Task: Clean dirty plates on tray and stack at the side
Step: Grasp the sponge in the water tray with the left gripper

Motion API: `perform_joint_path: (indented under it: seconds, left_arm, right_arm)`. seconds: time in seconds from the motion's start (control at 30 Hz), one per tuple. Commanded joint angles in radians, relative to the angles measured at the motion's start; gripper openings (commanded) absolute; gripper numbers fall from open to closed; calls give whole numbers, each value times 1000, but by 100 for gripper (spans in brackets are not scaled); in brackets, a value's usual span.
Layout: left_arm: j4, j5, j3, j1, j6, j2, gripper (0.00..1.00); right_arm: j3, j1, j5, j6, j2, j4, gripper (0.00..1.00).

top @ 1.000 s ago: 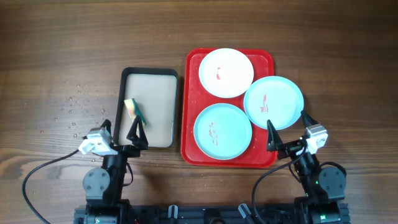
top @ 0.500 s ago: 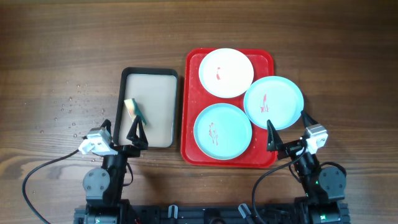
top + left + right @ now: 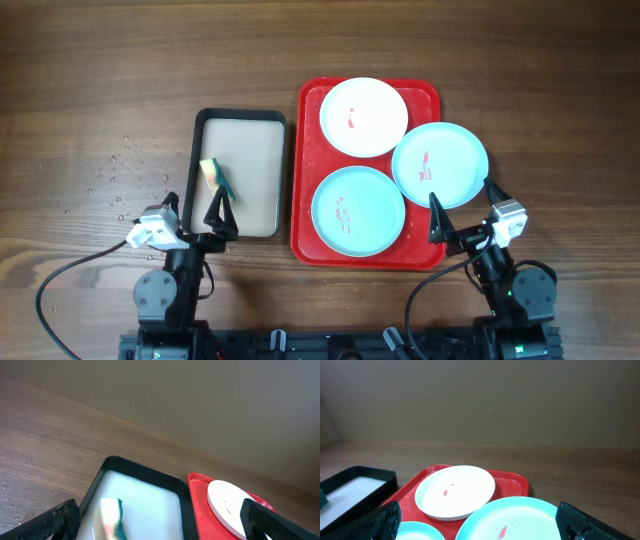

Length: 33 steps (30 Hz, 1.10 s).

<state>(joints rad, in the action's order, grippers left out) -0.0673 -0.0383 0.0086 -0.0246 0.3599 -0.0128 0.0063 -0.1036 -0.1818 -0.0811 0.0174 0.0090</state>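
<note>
The red tray (image 3: pixel 308 175) holds three plates with red smears: a white plate (image 3: pixel 363 116) at the back, a turquoise plate (image 3: pixel 358 208) at the front, and a second turquoise plate (image 3: pixel 440 164) overhanging the tray's right rim. My left gripper (image 3: pixel 196 208) is open and empty at the near end of the beige tray. My right gripper (image 3: pixel 462 208) is open and empty just in front of the right turquoise plate. The white plate (image 3: pixel 455 491) and the right turquoise plate (image 3: pixel 520 520) show in the right wrist view.
A black-rimmed beige tray (image 3: pixel 255 150) lies left of the red tray and holds a yellow and green sponge (image 3: pixel 215 177), also in the left wrist view (image 3: pixel 112 517). Water droplets (image 3: pixel 115 175) dot the wood at the left.
</note>
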Motion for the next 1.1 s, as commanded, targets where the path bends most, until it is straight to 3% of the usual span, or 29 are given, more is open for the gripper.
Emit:
perform_joint_path:
  seconds: [0.0,0.5,0.63,0.67,0.77,0.83,0.93,1.07]
  left_arm:
    - [-8,3,-3,7,-13,6,100]
    - [34,1,-3,7,-11,6,100]
    - [24,-218,-3,7,54,6,100]
    - [42,-302,-3,7,121,6,100]
    - [100,-370,2,7,171,6,100]
    - [125,-369,33,7,180,6,100]
    - [87,-344,197,7,179,-20,100]
    - [-229,-293,486,7,141,-214,100]
  right_arm:
    - [-1,-5,11,0,-3,5,99]
    - [-1,-5,10,1,-1,5,100]
    - [-1,-5,-26,-8,0,9,100]
    - [-1,-5,-104,-54,0,24,100]
    - [14,-5,-279,-92,0,58,100]
    - [71,-5,-303,-91,0,51,100]
    - [304,-5,-316,-55,39,-3,100]
    - [631,-5,-313,-51,246,-293,100]
